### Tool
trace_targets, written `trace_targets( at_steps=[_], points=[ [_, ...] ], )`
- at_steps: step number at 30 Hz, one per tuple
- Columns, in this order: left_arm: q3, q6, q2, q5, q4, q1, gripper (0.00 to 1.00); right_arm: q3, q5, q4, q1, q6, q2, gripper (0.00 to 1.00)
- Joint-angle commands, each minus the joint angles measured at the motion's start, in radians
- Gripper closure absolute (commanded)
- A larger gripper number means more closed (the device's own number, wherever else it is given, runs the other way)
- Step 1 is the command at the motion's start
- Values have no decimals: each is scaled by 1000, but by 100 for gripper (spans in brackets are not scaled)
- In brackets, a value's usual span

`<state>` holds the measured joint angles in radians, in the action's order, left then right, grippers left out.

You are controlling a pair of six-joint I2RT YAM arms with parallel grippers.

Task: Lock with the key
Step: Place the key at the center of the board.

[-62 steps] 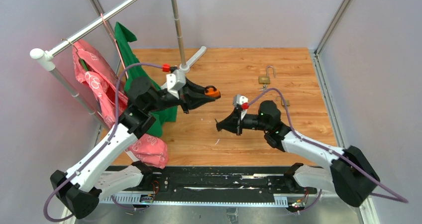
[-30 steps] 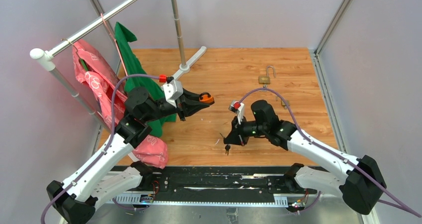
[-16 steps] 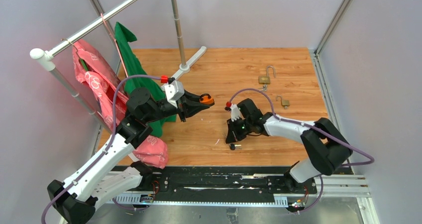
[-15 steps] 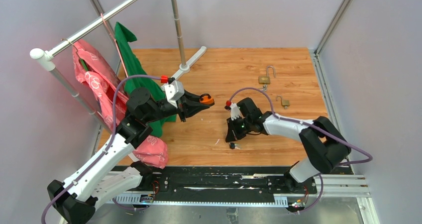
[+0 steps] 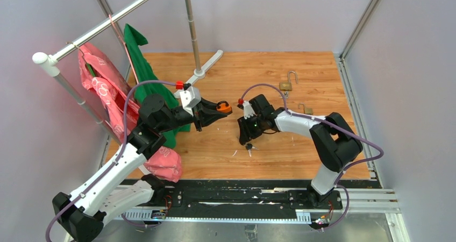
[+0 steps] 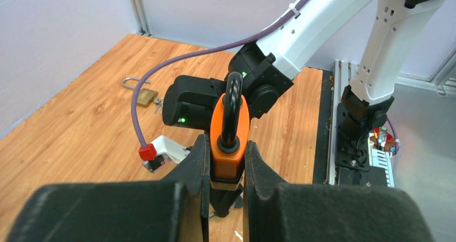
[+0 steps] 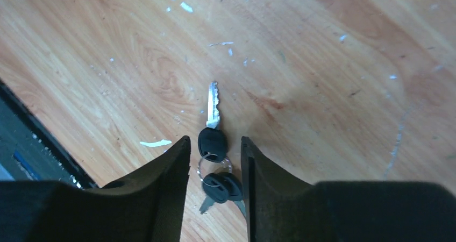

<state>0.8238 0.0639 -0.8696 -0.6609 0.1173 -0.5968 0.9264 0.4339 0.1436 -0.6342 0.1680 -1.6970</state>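
Left fingers [image 6: 196, 164] pinch orange padlock [image 6: 229, 128] — right fingers [image 7: 173, 169] spread, straddling keys [image 7: 214, 144] lying on wooden table [image 7: 322, 64].

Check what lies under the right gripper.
Under the right gripper, a ring of black-headed keys lies on the wooden table between its open fingers, ungripped. One blade shows fully; another shows at lower left, and a third is partly hidden by a finger.

pale lilac walls [image 5: 269, 16] enclose a wooden floor [image 5: 253, 72], with a metal clothes rail [image 5: 107, 22] at left.
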Motion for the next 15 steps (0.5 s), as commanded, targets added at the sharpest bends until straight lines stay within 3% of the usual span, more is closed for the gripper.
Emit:
trace_targets(
  at_steps=[1,6,10,15],
  points=[
    [2,8,0,6,42,4,100,35,-101,106,10,-49,-15,54],
    [3,10,5,8,41,4,100,112,-169,186,10,-96,36,47],
    [-3,9,17,21,32,4,100,131,-157,195,10,-161,221,44],
    [-17,-7,32,0,24,3,100,4,258,-17,11,-285,596,38]
  ],
)
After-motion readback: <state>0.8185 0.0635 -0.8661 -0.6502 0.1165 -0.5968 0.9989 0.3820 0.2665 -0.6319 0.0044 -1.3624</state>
